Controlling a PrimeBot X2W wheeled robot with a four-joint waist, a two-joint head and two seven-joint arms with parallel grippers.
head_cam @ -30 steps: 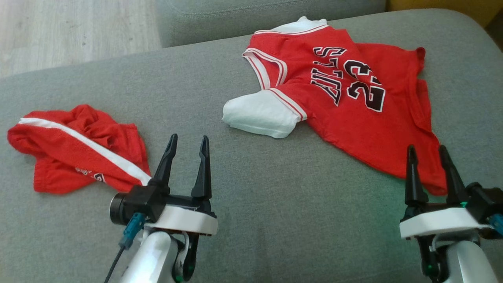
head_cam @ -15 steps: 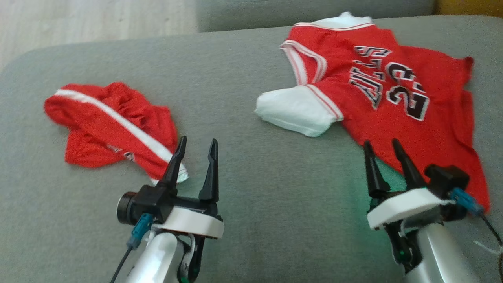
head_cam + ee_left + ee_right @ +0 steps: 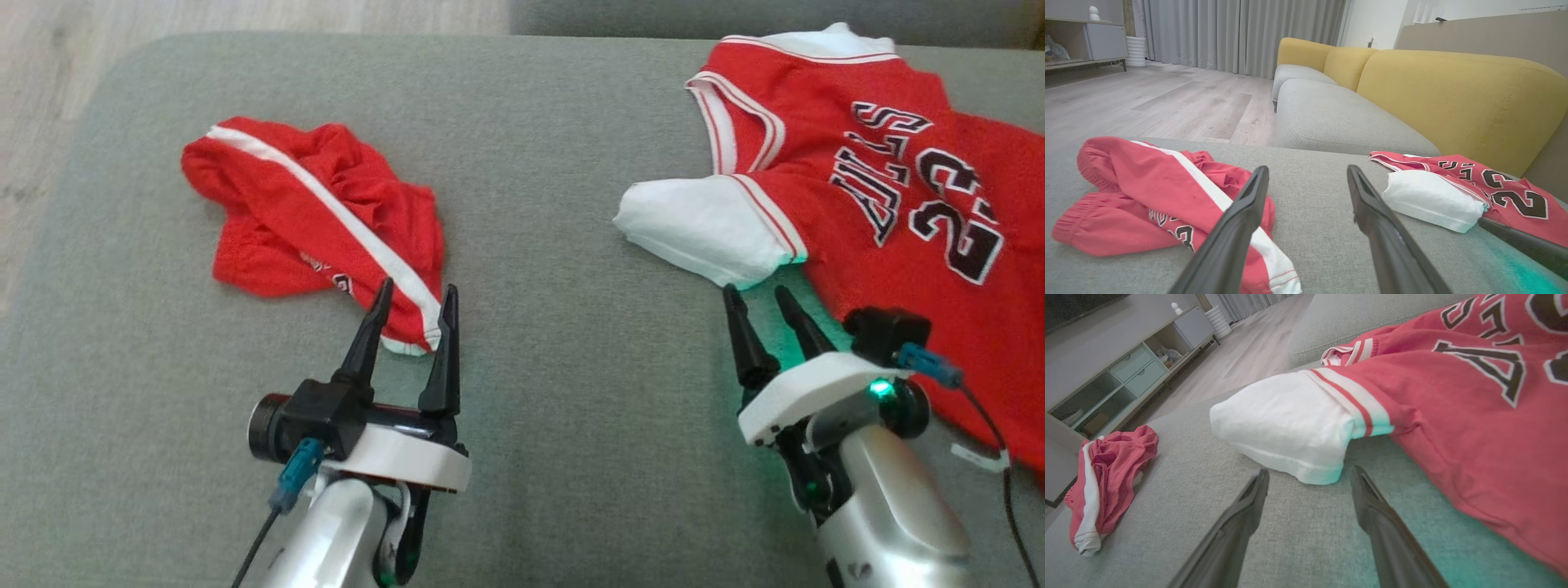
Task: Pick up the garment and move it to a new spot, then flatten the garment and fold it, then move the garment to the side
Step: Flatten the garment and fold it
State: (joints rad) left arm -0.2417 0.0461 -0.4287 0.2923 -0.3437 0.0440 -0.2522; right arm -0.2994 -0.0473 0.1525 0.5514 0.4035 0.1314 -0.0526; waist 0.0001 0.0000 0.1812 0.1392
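Two red garments lie on the grey cushion. Crumpled red shorts (image 3: 310, 212) with a white stripe sit at the left. A red jersey (image 3: 898, 204) with black lettering and a white sleeve (image 3: 702, 233) lies spread at the right. My left gripper (image 3: 418, 286) is open, its tips over the shorts' near corner (image 3: 1147, 196); nothing is between the fingers (image 3: 1307, 168). My right gripper (image 3: 753, 290) is open and empty, its tips just short of the white sleeve (image 3: 1286, 420) in the right wrist view (image 3: 1310, 470).
The grey sofa cushion (image 3: 571, 457) spreads between the two garments. Wooden floor (image 3: 49, 98) lies beyond its left edge. A yellow backrest (image 3: 1453, 94) rises behind the jersey, and a low cabinet (image 3: 1126, 375) stands across the room.
The head view has swung left, shifting the scene right. The right gripper has gone from the jersey's lower hem to the white sleeve. The left gripper's tips now reach the shorts' corner.
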